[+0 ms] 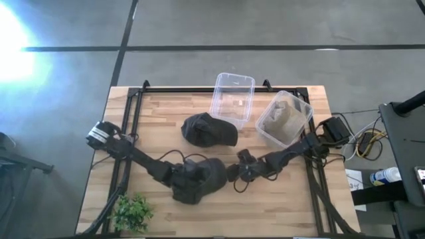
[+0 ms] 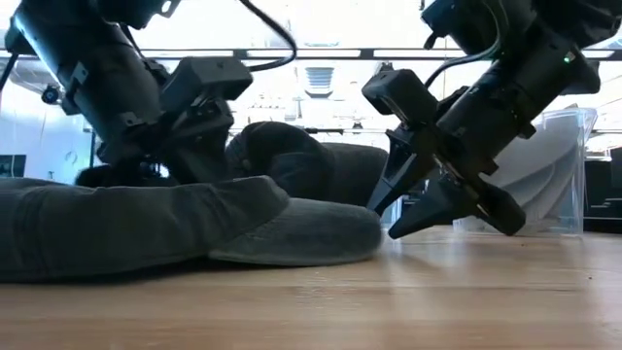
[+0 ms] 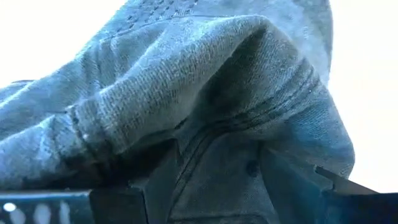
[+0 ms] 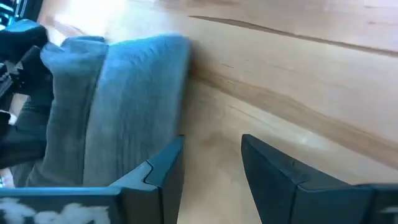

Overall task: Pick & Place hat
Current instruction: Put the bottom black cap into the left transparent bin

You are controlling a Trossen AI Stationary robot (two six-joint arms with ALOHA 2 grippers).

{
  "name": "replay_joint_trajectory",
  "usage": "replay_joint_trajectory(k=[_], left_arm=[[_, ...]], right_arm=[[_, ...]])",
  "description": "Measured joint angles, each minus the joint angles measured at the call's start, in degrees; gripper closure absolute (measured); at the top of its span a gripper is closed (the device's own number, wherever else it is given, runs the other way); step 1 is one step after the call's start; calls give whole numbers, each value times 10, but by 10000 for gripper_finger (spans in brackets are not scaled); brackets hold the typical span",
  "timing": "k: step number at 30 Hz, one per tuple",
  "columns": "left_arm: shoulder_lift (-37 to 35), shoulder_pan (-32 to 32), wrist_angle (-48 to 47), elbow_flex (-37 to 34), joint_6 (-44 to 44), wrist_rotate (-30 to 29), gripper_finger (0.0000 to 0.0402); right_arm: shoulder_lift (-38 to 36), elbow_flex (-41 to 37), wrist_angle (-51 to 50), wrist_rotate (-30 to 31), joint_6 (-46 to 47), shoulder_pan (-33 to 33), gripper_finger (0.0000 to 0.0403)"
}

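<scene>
Two dark grey caps are lying on the wooden table (image 1: pixel 166 113); we are working the near hat (image 1: pixel 211 174), a ribbed-fabric cap at six o'clock from the second cap (image 1: pixel 208 130). Its long axis is running nine-to-three, brim pointing toward three o'clock. Our left gripper (image 1: pixel 194 182) is part open at its crown, fingers largely buried in cloth. Our right gripper (image 2: pixel 420 209), fingers spread and empty, is hovering just beside the brim.
</scene>
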Motion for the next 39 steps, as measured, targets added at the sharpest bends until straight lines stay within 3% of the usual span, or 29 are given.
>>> replay_joint_trajectory(k=[6, 15, 19, 23, 30, 33, 37, 39], left_arm=[[21, 25, 47, 9, 22, 17, 177], [23, 43, 47, 19, 80, 44, 177], [24, 47, 44, 17, 73, 41, 177], [24, 46, 39, 16, 73, 41, 177], [24, 46, 34, 16, 72, 45, 177], [24, 46, 30, 16, 70, 46, 177], [24, 47, 29, 16, 72, 48, 177], [24, 48, 28, 16, 72, 51, 177]], right_arm=[[0, -1, 58, -35, -70, -9, 258], [-1, -2, 40, -83, -58, -11, 268], [-3, 1, -34, -77, 29, -5, 267], [-6, -2, -40, -77, 29, -4, 260], [-26, -1, -116, 1, 108, 3, 259], [-28, -2, -126, 2, 92, 4, 261], [-27, -2, -44, -18, 22, 4, 268], [-31, 2, -41, -16, 36, 4, 272]])
